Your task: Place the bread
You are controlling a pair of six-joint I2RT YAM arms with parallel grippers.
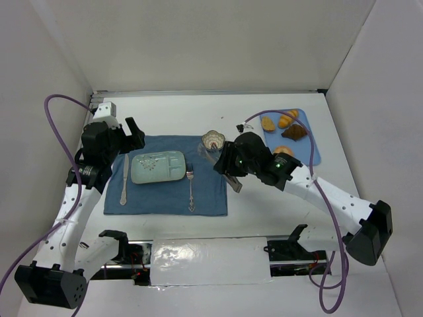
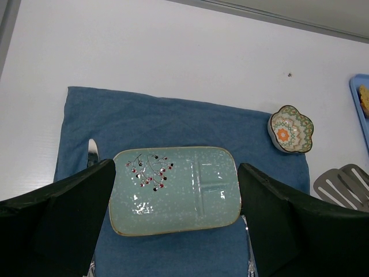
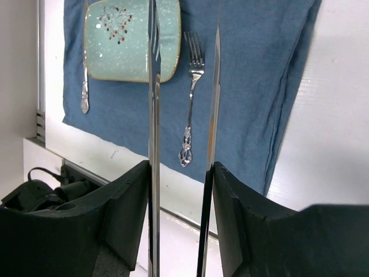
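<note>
1. Steel tongs (image 3: 153,144) sit in your right gripper (image 3: 181,173). The black fingers are closed on the outside of the two blades. Only the right wrist view shows that the blades stand a narrow way apart with nothing between them. From overhead the tongs (image 1: 231,179) are just a grey sliver at the right edge of the blue cloth (image 1: 211,191).
2. On that cloth, the fork (image 1: 191,188) lies right of the pale green plate (image 1: 142,177) and the knife (image 1: 124,178) lies left of it. The right wrist view catches all three from the side.
3. Your left gripper (image 1: 132,137) hovers over the cloth's far left corner with its fingers spread wide. In its own view the fingers frame the plate (image 2: 219,213), showing a berry sprig pattern and two bare compartments.
4. The small flower-shaped bowl (image 1: 213,140) stands at the cloth's far right corner, beside the right gripper (image 1: 228,165). Only the left wrist view shows its patterned inside (image 2: 291,130) and the slotted tong tips (image 2: 343,184) just right of the cloth.
5. The bread (image 1: 283,151), roundish and orange with a browner top, lies at the near end of the blue tray (image 1: 314,148). It is partly behind the right arm, with other pastries farther back. Only the overhead view shows it.
</note>
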